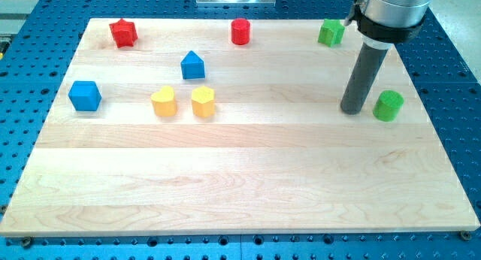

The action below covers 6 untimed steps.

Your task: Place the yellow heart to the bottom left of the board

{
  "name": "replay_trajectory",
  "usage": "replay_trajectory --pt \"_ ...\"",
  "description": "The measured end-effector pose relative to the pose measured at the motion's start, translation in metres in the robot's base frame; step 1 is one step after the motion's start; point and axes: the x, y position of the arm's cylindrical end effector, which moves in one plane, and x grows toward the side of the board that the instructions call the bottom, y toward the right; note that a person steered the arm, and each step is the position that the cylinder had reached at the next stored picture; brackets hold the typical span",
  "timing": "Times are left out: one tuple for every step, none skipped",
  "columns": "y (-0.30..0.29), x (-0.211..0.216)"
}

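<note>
**Board, tip at the right**

The board [240, 207] bears our blocks. My tip [353, 110], a bare rod, rests just left of the green cylinder [388, 106]. The yellow heart [164, 102] sits well left of it, beside the yellow hexagon [203, 101].

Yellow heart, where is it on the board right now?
The yellow heart sits left of centre, beside the yellow block, below the blue house-shaped block. My tip is far right.
</note>
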Motion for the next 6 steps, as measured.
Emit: replay_trajectory --pt "-0.001 0.0" --pt "-0.001 0.0" --pt "-0.025 0.0" --pt "-0.115 -0.001" --pt "-0.14 -0.049" --pt "-0.182 -0.067"
